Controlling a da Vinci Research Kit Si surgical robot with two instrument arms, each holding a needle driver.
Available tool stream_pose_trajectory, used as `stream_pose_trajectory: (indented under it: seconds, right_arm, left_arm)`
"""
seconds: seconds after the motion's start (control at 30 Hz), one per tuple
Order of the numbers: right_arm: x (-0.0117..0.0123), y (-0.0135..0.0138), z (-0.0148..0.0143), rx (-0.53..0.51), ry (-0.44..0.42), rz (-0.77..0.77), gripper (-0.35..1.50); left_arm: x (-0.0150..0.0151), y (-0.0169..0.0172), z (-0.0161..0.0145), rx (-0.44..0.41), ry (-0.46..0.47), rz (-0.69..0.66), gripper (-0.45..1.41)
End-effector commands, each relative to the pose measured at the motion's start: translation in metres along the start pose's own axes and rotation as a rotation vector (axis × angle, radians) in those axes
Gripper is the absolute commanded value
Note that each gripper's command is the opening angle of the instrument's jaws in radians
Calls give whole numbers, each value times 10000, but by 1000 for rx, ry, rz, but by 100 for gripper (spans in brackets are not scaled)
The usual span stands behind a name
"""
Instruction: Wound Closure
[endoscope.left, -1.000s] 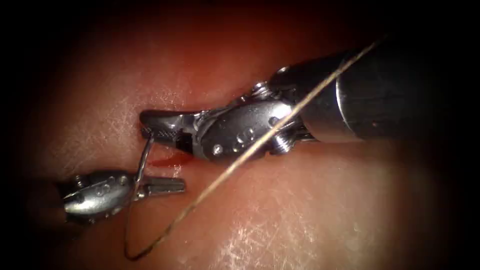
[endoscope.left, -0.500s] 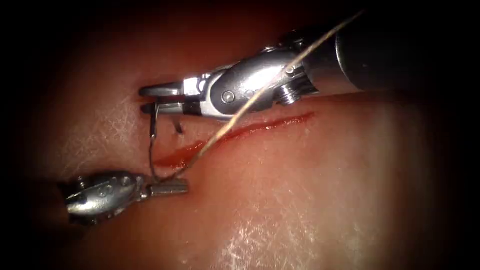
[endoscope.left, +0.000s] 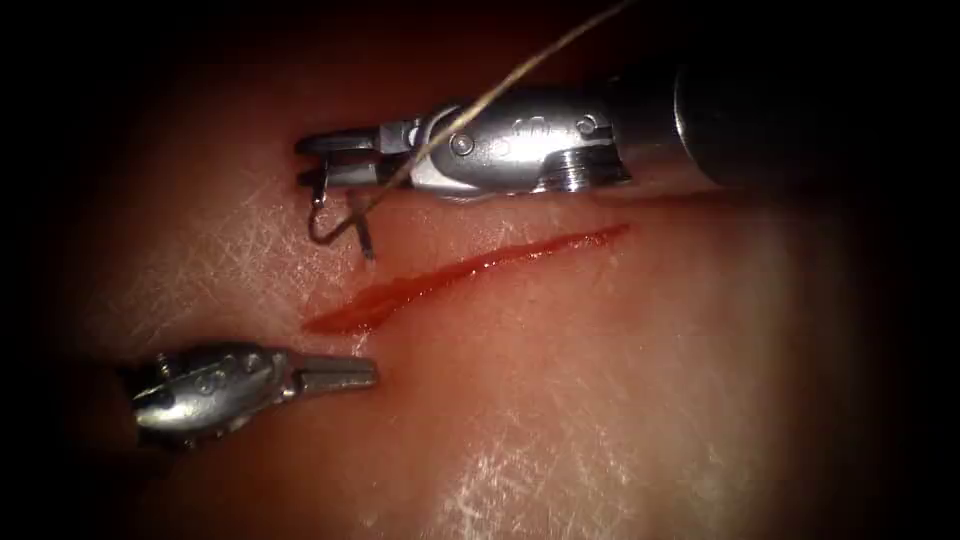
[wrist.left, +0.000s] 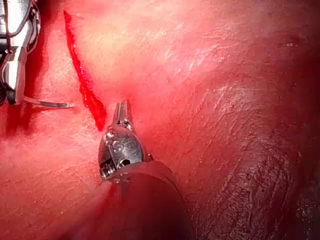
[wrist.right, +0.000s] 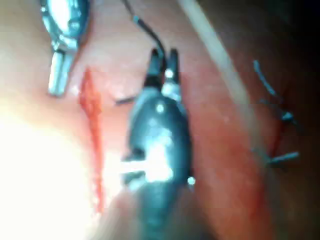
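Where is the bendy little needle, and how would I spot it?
Find the long red cut across the tissue. Just above its left end, the right arm's tool pinches the needle at one end. It is the thin dark hook hanging under those jaws, finer than either shiny tool, with pale thread running off it.

A surgical practice lab: a slab of pale pink pork tissue (endoscope.left: 620, 400) bearing a red cut (endoscope.left: 450, 275), worked by slim steel wristed instruments (endoscope.left: 500, 145).
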Motion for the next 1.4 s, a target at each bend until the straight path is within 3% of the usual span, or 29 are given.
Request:
stream_pose_trajectory:
  seconds: [0.03,0.6,1.4]
  right_arm:
    - [-6,-3,8,2,1,29,-35]
    - [-16,-8,12,-5,3,407,-35]
    - [-19,-33,21,79,-20,490,-35]
  left_arm:
    - [-5,1,8,-2,0,-1,-5]
    - [-6,1,9,-4,-3,0,-5]
    - [-7,2,8,-5,-3,0,-5]
